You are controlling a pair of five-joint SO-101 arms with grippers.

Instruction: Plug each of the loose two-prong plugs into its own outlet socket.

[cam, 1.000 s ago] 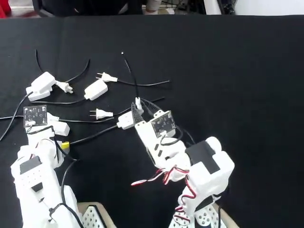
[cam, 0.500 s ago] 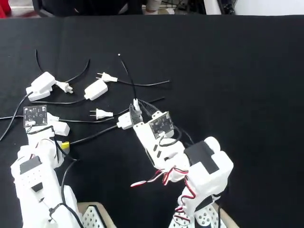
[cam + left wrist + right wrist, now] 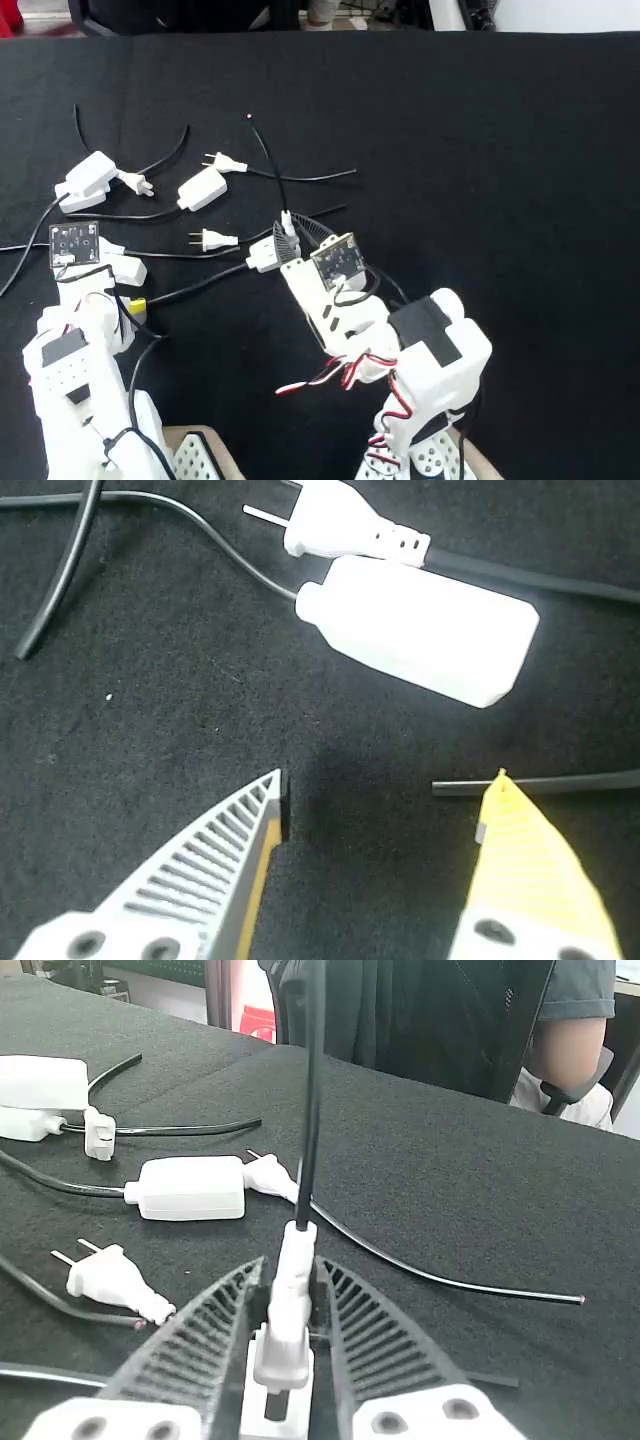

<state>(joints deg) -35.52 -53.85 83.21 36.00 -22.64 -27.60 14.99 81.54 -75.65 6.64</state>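
My right gripper [image 3: 290, 1265] is shut on a white two-prong plug [image 3: 284, 1305] whose black cord [image 3: 310, 1090] rises away from it; the prongs are hidden. From above, that gripper [image 3: 286, 233] hovers beside a white socket block [image 3: 264, 256]. A loose plug [image 3: 212, 239] lies just left of it, also seen as the loose plug [image 3: 110, 1275]. Another socket block [image 3: 202, 188] has a plug [image 3: 225, 163] at its end. My left gripper [image 3: 385, 780] is open above the cloth, short of a white socket block [image 3: 415, 630] with a plug [image 3: 340, 530] lying beside it.
A third socket block with a plug [image 3: 90, 178] lies at the far left. Black cords [image 3: 300, 178] cross the black cloth around the plugs. A cut cord end [image 3: 440, 787] sits by my yellow finger [image 3: 520, 840]. The right half of the table [image 3: 520, 150] is bare.
My right gripper has shifted slightly left with the plug, and the free end of its cord swung left. The left arm has not moved.
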